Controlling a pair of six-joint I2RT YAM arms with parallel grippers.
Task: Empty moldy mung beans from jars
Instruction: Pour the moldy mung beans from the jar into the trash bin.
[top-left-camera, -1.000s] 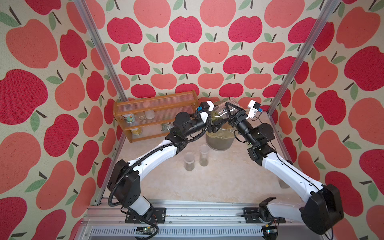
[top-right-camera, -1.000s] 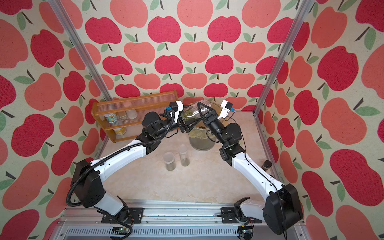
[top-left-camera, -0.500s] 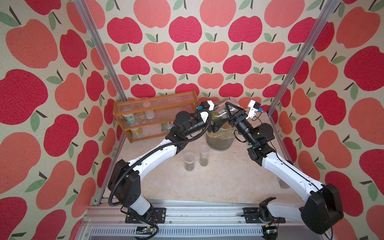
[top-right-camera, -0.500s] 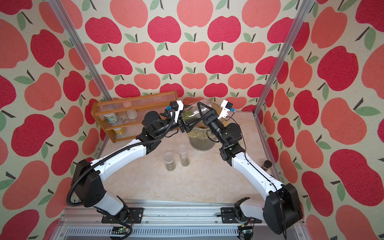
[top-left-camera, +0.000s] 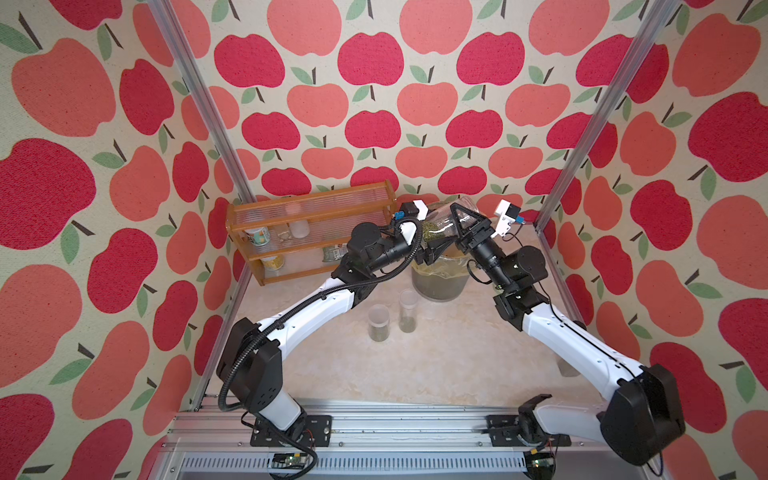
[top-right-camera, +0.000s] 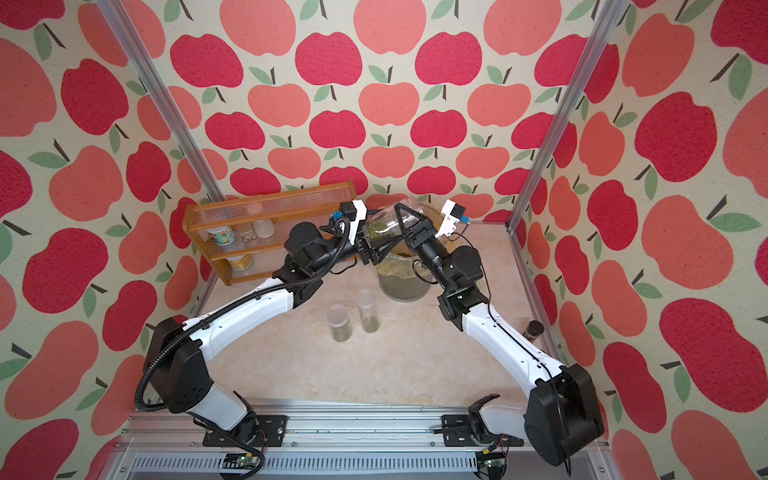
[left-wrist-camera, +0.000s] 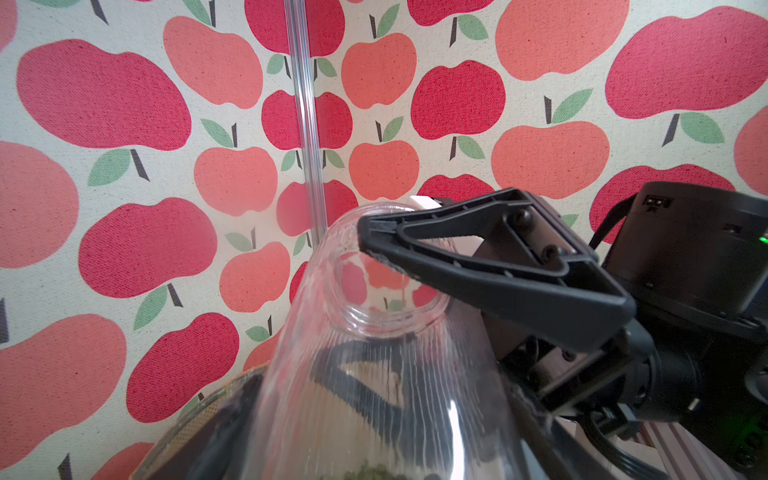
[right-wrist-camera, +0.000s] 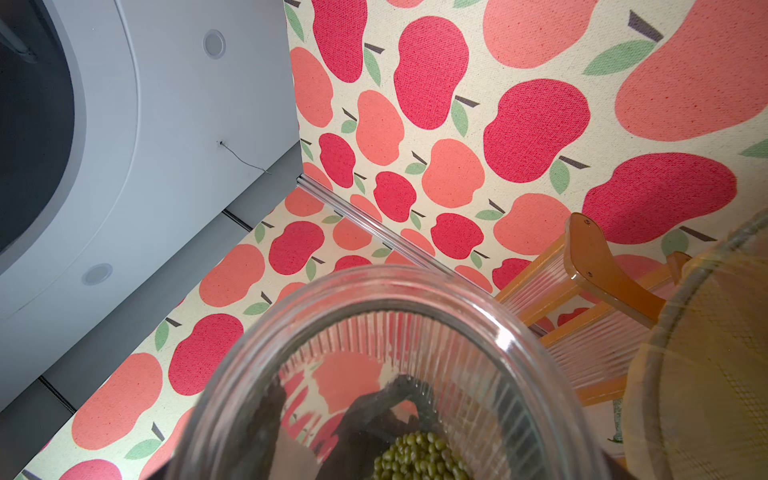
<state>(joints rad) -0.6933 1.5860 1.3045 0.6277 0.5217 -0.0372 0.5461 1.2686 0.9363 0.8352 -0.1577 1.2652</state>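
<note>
Top views, both: jar (top-left-camera: 444, 218) tilted over bin (top-left-camera: 440, 289), beans (top-left-camera: 428, 230) pooled at low end. Left gripper (top-left-camera: 431, 243) pinching that end; right gripper (top-left-camera: 457, 226) astride mouth (clamped or loose, cannot tell). Risk: smooth glass pivoting in one-ended hold, beans spilling past bin rim.

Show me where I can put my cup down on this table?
The widest bare patch of the beige marbled table lies between the short clear jar, the tall slim clear jar and the front metal rail. It is crowded at the back: orange wooden rack, grey bin with yellow bag, and the ribbed clear jar held over it.
</note>
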